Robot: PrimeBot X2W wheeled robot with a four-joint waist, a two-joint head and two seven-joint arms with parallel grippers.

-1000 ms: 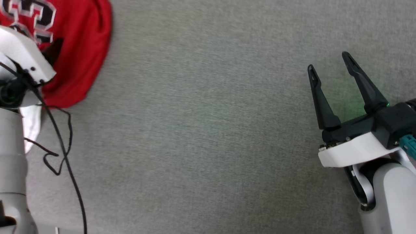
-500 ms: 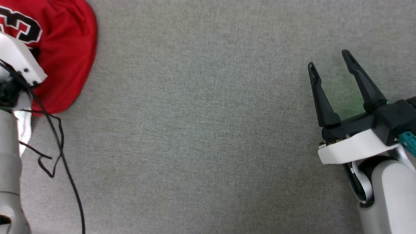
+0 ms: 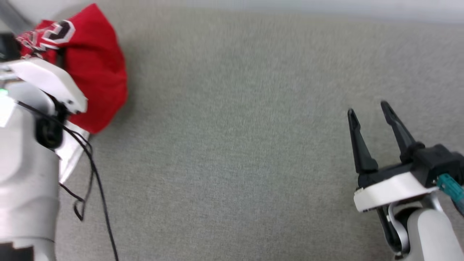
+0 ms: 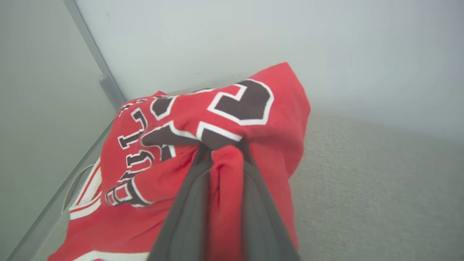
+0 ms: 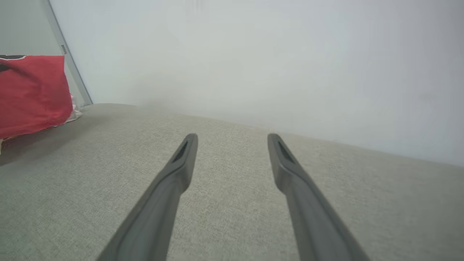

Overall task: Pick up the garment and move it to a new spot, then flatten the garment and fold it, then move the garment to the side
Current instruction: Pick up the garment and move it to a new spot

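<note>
So here the left gripper (image 4: 224,152) is pinched tight on a bunched-up fold of the red jersey (image 4: 232,108), right by the black number print. In the left wrist view you can see red cloth squished up between its two sides. The jersey is at the far left corner of the grey cloth surface (image 3: 232,152), up where the surface meets the pale wall (image 5: 253,54). It's scrunched into a lump rather than lying flat. The right wrist view shows a shadow on the surface under it, so I'd guess most of it is hoisted up with a white bit trailing low, though I can't tell how much is touching. Grabbing one fold in the middle makes sense for hauling it somewhere, not for spreading it. The right gripper (image 3: 368,108) is spread wide with nothing in it, over the near right part of the surface and well apart from the jersey. I read that as staying out of the way until flattening needs two grips. A black cable (image 3: 98,188) dangles off the left arm over the near left of the surface, so watch that it doesn't snag the cloth. Task-wise this is the very start: pick-up in hand, flattening and folding all to come.
</note>
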